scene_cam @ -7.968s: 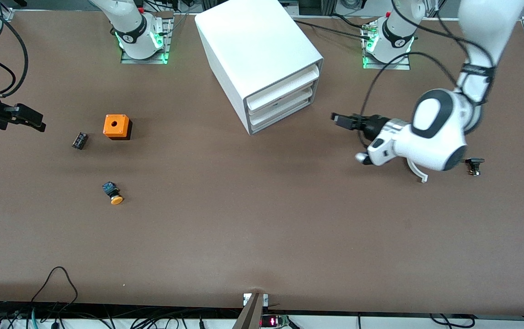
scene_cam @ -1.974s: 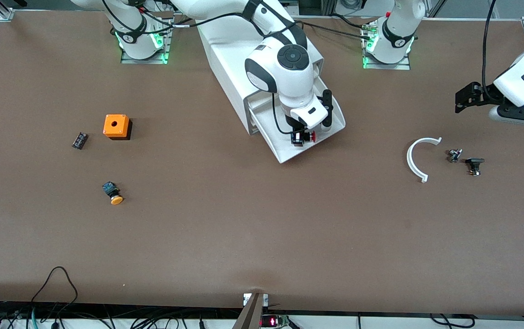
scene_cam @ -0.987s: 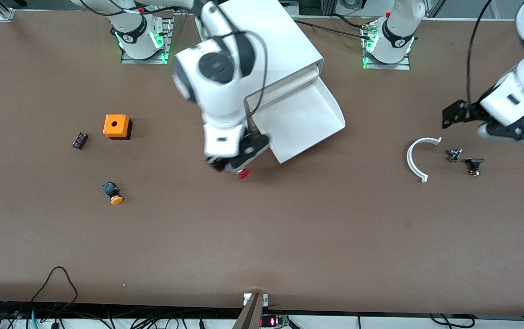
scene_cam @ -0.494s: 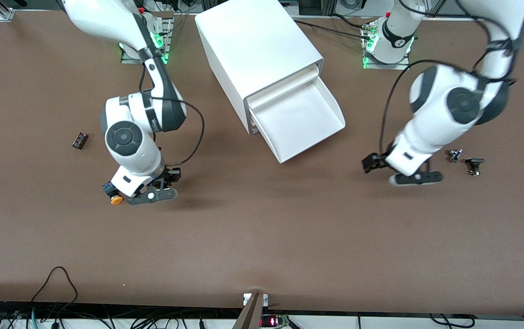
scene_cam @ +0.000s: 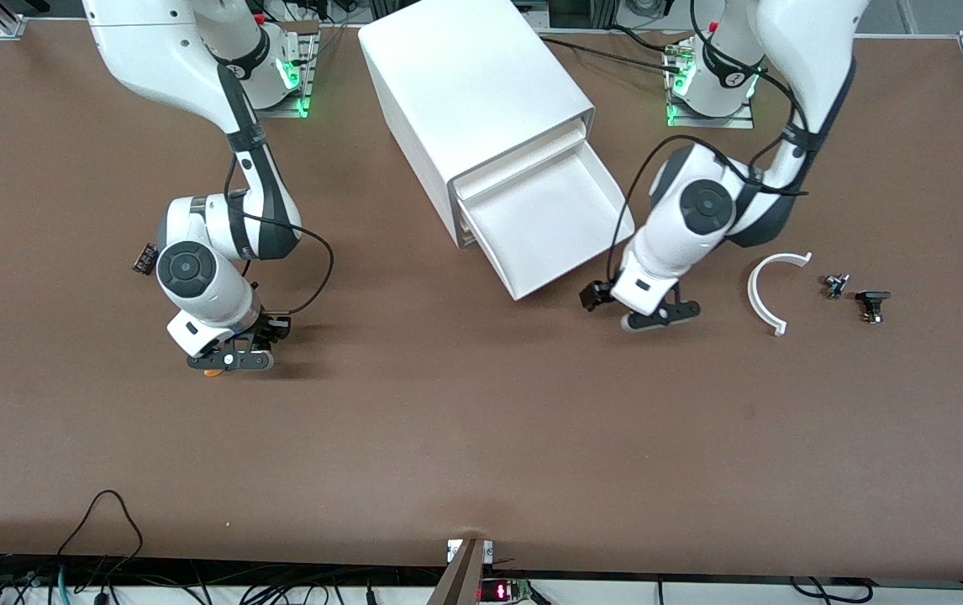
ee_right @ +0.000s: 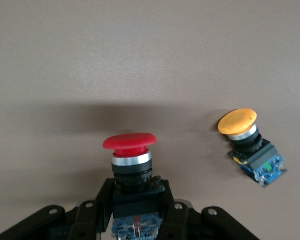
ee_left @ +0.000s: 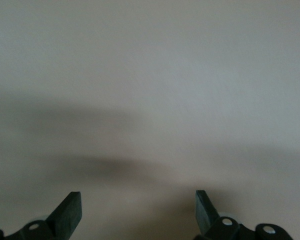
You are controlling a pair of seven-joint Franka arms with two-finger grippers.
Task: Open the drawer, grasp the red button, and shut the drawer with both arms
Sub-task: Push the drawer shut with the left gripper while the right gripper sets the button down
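1. My right gripper (scene_cam: 234,351) sits in the lower left-centre of the front picture, low over the bare brown table (scene_cam: 481,437) toward the right arm's end. In the right wrist picture its fingers (ee_right: 102,202) are clamped on the dark body of the red button (ee_right: 131,157), whose red cap stands in the middle of the frame, clear of the fingertips.
2. The orange-capped button (ee_right: 250,142) lies tilted on the table just beside the red one, at the centre right of the right wrist picture. In the front picture only a sliver of its orange cap (scene_cam: 211,372) peeks out under my gripper.
3. The middle drawer (scene_cam: 553,223) is pulled well out of the white cabinet (scene_cam: 465,92), in the upper centre of the front picture; its tray shows only white floor.
4. My left gripper (scene_cam: 616,296) hangs just off the drawer's front corner, right of centre in the front picture. In the left wrist picture its two fingertips (ee_left: 70,207) stand wide apart at the lower edge, with nothing between them — only a pale blurred surface ahead.
5. A white curved piece (scene_cam: 763,294) lies at the centre right, toward the left arm's end, with two small dark parts (scene_cam: 855,294) just beside it.
6. A small black block (scene_cam: 144,256) lies at the centre left, partly hidden by my right arm (scene_cam: 196,269).
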